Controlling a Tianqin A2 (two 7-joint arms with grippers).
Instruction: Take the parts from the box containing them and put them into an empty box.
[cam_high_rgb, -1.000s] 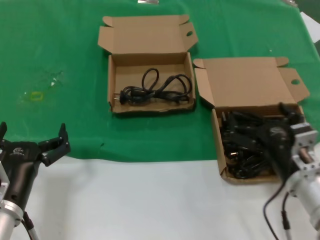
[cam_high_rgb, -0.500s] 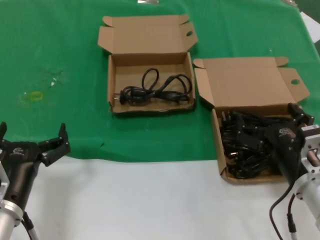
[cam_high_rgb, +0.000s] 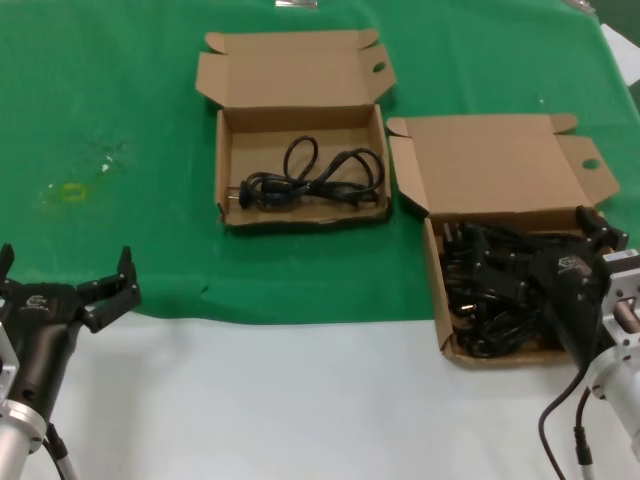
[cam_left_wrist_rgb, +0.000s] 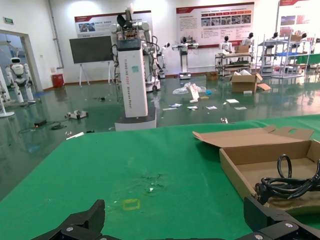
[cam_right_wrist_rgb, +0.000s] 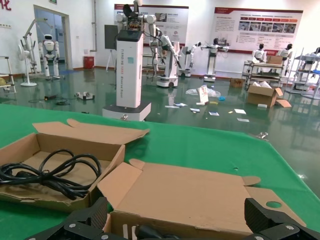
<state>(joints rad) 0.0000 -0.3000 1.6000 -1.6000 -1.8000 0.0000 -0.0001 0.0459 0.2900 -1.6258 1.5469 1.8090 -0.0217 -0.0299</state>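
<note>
Cords (cam_high_rgb: 490, 290), black and tangled, fill the full box (cam_high_rgb: 440, 290), and that heap lies right under and between the jaws of the right gripper (cam_high_rgb: 560, 262). Its jaws are wide apart, and I cannot see any cord pinched in them. From the right wrist view the two finger tips (cam_right_wrist_rgb: 85, 220) stand far apart with the box's open lid (cam_right_wrist_rgb: 185, 192) straight ahead of them. The other box (cam_high_rgb: 228, 170) sits well away from these jaws, off past the lid and to one side, and it already has one coiled cord (cam_high_rgb: 310, 178) lying in it. The left gripper (cam_high_rgb: 68, 280) waits over the white table edge (cam_high_rgb: 300, 400), far from both boxes, with its jaws open too and nothing in them. The next step looks like grabbing one cord out of the pile. To do it well, the jaws should go down over a loop that sticks up on top of the heap, so a single strand sits in the middle between them. A thick plug end would be a poor spot to pinch, because it could slip out. The cords are all mixed up, so a pull may drag others along. A slow lift straight up would let the extra ones fall back in. The cord is long and floppy, so it needs to go high enough to clear the box wall and the standing lid before it moves across to the other box.
</note>
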